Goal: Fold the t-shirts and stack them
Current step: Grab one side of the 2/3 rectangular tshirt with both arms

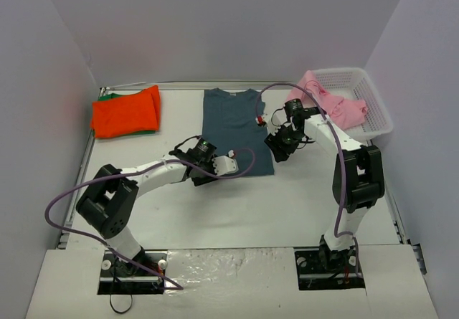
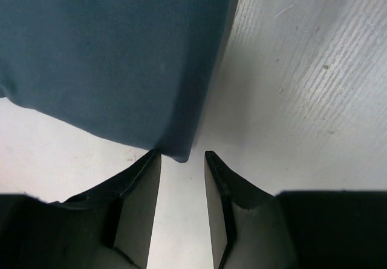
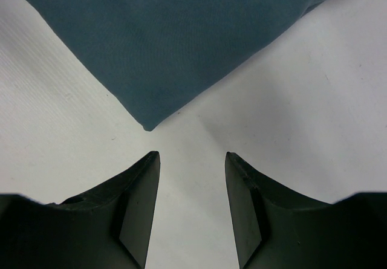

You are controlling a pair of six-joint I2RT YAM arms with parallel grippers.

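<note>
A dark slate-blue t-shirt [image 1: 235, 129] lies flat in the middle of the table. My left gripper [image 1: 206, 174] is low at its near left corner. In the left wrist view the jaws [image 2: 182, 155] are open and the cloth corner [image 2: 121, 57] just reaches the gap between the tips, ungripped. My right gripper [image 1: 275, 150] hovers at the shirt's right edge. It stands open [image 3: 192, 155] over bare table, a little short of a blue corner [image 3: 181, 45]. A folded orange-red t-shirt [image 1: 125, 111] rests on a green one [image 1: 105, 97] at the back left. A pink t-shirt [image 1: 331, 102] spills from the basket.
A white lattice basket [image 1: 376, 107] stands at the back right against the wall. Purple cables loop from both arms over the table near the shirt. Grey walls enclose the table on three sides.
</note>
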